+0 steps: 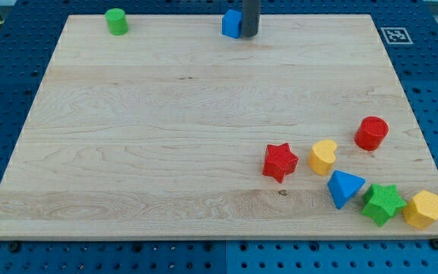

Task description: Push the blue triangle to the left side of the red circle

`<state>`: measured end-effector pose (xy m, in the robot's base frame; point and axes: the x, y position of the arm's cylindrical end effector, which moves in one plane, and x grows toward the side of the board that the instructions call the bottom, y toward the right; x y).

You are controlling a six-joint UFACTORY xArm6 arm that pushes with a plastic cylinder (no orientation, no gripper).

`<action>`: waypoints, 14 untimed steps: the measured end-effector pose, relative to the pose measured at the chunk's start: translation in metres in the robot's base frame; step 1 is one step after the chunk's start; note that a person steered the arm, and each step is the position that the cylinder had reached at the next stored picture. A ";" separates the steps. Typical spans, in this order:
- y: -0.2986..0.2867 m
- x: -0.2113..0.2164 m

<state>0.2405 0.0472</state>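
The blue triangle lies near the view's bottom right, between the yellow heart and the green star. The red circle stands above and to the right of it, near the board's right edge. My tip is at the view's top centre, touching the right side of a blue cube, far from the triangle and the circle.
A red star lies left of the yellow heart. A yellow hexagon sits at the bottom right corner next to the green star. A green cylinder stands at the top left. The wooden board rests on a blue pegboard table.
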 end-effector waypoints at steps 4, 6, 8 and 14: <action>0.102 0.067; 0.122 0.097; 0.120 0.109; -0.007 0.367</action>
<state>0.6070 0.0402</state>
